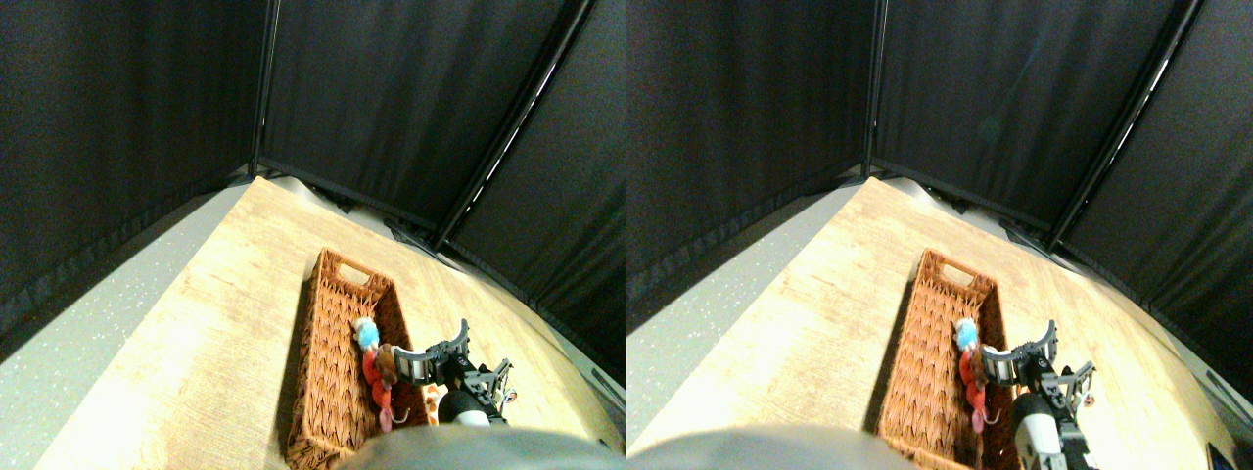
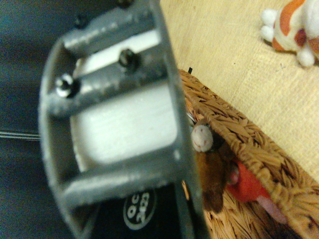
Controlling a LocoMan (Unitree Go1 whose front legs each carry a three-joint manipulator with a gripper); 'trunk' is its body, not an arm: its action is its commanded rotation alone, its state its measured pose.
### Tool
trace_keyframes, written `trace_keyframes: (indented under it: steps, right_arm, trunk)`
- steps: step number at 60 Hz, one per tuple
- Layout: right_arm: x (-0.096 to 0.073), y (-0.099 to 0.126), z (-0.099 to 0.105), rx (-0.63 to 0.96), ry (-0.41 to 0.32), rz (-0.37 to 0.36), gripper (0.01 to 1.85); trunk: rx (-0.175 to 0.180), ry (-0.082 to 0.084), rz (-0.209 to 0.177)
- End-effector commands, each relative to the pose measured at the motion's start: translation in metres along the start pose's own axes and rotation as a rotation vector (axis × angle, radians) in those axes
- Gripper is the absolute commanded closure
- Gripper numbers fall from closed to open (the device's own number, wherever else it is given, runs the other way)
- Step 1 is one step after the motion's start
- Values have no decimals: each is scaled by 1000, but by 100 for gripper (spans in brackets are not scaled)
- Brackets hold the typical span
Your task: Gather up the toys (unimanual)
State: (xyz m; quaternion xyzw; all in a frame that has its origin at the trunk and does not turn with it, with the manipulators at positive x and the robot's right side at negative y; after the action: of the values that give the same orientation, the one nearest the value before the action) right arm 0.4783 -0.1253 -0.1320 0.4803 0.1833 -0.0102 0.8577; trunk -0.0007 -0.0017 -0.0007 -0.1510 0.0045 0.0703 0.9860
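Note:
A brown wicker basket (image 1: 328, 392) stands on the wooden table. Three toys lie along its right wall: a blue one (image 1: 367, 335), a brown one (image 1: 387, 362) and a red one (image 1: 373, 388) with a pink tail. My right gripper (image 1: 455, 364) hangs over the basket's right rim with its jaws spread wide, open; one jaw's tip is just beside the brown toy. An orange-and-white toy (image 1: 431, 399) lies on the table outside the basket, under the gripper. In the wrist view the brown toy (image 2: 212, 172) and red toy (image 2: 246, 186) rest inside the basket wall (image 2: 259, 144), and the orange-and-white toy (image 2: 294, 25) lies beyond it.
The light wooden table (image 1: 215, 323) stretches left of and beyond the basket. Its left edge drops to a grey speckled floor (image 1: 88, 333). Black curtains (image 1: 392, 108) on a dark frame close off the back and both sides.

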Motion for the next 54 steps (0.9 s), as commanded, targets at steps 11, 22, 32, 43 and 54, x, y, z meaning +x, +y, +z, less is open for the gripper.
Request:
trace_keyframes:
  steps: [11,22,32,43,54]
  right_arm:
    - [8,-3,35,5,-171,73,83]
    - [9,-19,62,42,-259,90,108]
    - [8,-36,82,67,-337,67,115]
    - [4,-58,97,87,-401,38,110]
    - [4,-81,97,171,-421,-17,106]
  trunk:
    - [32,17,-8]
    - [73,32,-32]
    - [114,45,-55]
    - [137,56,-69]
    - [143,63,-67]
